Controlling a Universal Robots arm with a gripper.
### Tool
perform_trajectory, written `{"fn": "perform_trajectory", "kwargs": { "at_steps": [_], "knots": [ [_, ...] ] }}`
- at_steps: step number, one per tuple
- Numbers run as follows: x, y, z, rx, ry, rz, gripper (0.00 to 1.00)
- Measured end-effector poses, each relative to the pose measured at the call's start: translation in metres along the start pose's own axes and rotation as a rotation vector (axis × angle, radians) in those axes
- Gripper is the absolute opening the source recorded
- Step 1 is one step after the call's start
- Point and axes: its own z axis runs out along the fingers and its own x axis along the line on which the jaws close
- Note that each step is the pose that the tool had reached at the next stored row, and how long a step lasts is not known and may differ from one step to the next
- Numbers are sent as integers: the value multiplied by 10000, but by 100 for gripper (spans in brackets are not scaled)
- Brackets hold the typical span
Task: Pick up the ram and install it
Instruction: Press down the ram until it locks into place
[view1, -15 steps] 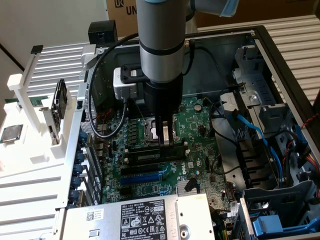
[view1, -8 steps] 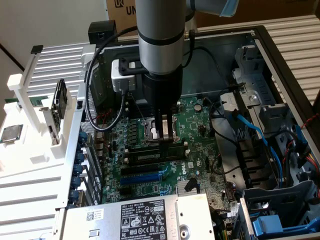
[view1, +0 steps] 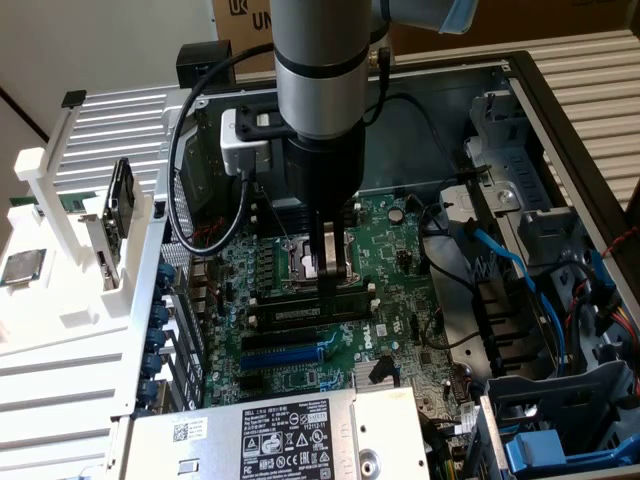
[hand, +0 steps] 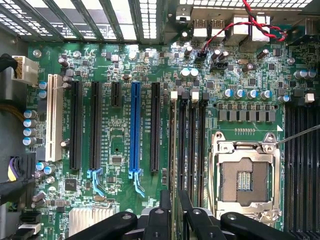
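Jaws of my gripper (view1: 331, 285) are clamped on the ram (view1: 290, 313); it stands edge-down at a slot (hand: 173, 150) beside the socket (hand: 247, 177); pickup is done; seating, I judge, looks unfinished.

The pale slatted counter (view1: 60, 385) carries an open computer case (view1: 440, 110), a white parts rack (view1: 50, 200) beside it on the exterior view's left

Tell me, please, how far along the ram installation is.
Done: the ram is picked up. In hand: the pincer grips it edge-down over the memory slots, beside the empty processor socket. Left: nothing shows it clipped home yet, so seating remains.
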Motion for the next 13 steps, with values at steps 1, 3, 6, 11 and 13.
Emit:
{"fn": "perform_trajectory", "kwargs": {
  "at_steps": [1,3,6,11,13],
  "knots": [
    [0,0,0,0,0,0,21],
    [0,0,0,0,0,0,21],
    [0,0,0,0,0,0,21],
    [0,0,0,0,0,0,19],
    [0,0,0,1,-1,0,12]
  ]
}}
